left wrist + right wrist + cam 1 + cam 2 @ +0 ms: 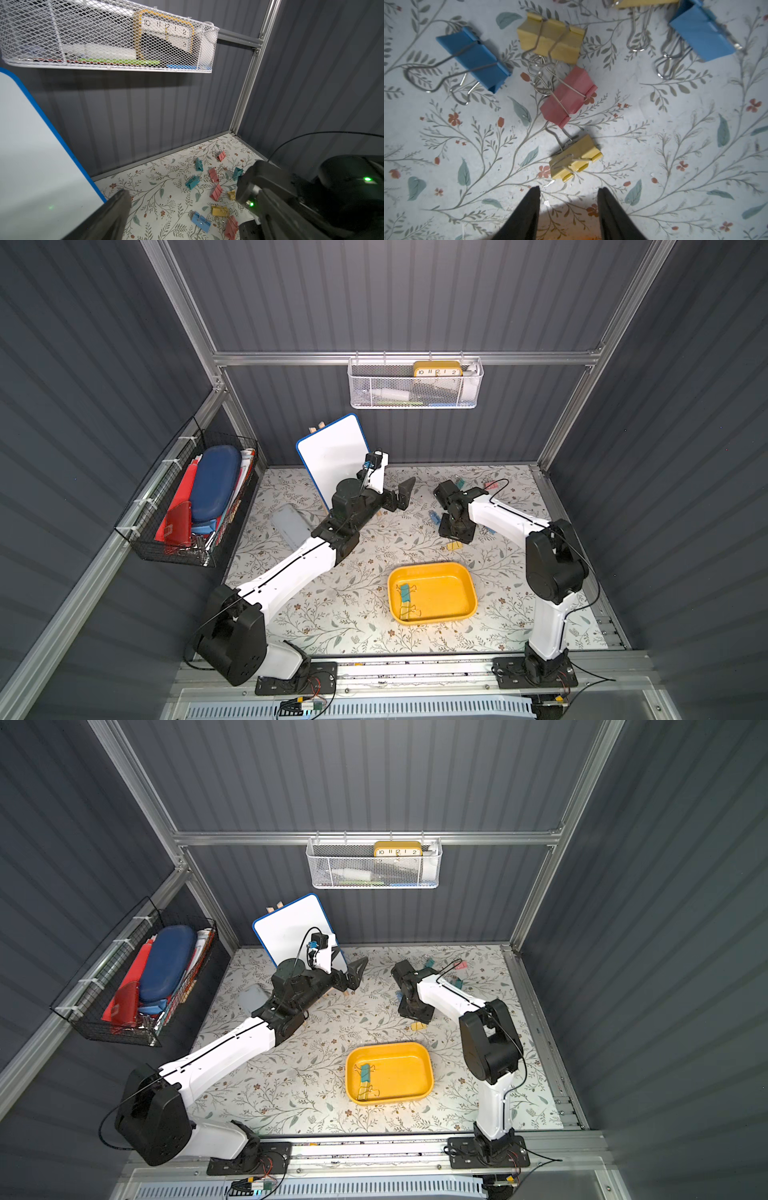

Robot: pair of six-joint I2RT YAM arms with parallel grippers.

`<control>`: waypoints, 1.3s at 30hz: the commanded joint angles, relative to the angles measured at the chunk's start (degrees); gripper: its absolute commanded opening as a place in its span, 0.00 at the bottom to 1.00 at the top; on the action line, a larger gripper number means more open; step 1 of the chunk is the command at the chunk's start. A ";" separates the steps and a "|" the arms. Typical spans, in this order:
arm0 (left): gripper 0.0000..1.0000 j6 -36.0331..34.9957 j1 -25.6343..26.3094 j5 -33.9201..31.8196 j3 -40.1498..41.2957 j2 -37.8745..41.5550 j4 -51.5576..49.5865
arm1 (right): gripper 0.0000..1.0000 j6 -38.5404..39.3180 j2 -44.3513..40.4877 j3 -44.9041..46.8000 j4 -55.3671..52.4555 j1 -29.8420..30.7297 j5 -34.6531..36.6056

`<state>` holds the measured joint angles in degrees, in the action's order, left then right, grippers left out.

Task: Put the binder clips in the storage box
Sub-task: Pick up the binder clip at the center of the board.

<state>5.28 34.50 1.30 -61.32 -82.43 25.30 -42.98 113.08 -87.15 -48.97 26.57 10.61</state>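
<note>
The yellow storage box [453, 597] [409, 1077] sits near the front of the table in both top views, with a teal binder clip [404, 592] and a yellow one [406, 611] inside. Several loose binder clips lie at the back right, among them a yellow one [454, 546] and a pink one [491, 485]. My right gripper [569, 190] points straight down, open and holding nothing, just short of a yellow clip [575, 160]. A pink clip [569, 97] lies beyond it. My left gripper [401, 497] [184, 187] hangs wide open and holding nothing, left of the scattered clips [216, 192].
A blue-edged whiteboard [332, 452] leans at the back left behind my left arm. A grey lidded box [291, 526] lies on the mat beside it. A white mesh basket [415, 383] hangs on the back wall, and a black wire basket [187, 506] on the left wall.
</note>
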 commanded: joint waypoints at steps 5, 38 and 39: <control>0.99 -2.53 0.02 8.36 -4.07 -1.99 -1.05 | 0.50 0.43 2.13 -1.54 0.97 -0.89 1.72; 0.99 -6.81 0.02 11.09 -6.92 -6.64 -3.48 | 0.00 2.09 -37.89 23.67 11.31 -0.03 -11.58; 0.99 -6.57 -0.09 11.07 -6.86 -6.60 -3.13 | 0.00 1.76 -42.49 27.99 15.90 0.78 -15.94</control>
<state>-2.00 34.50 11.99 -69.12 -90.48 20.32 -42.11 79.85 -66.13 -40.40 25.50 5.58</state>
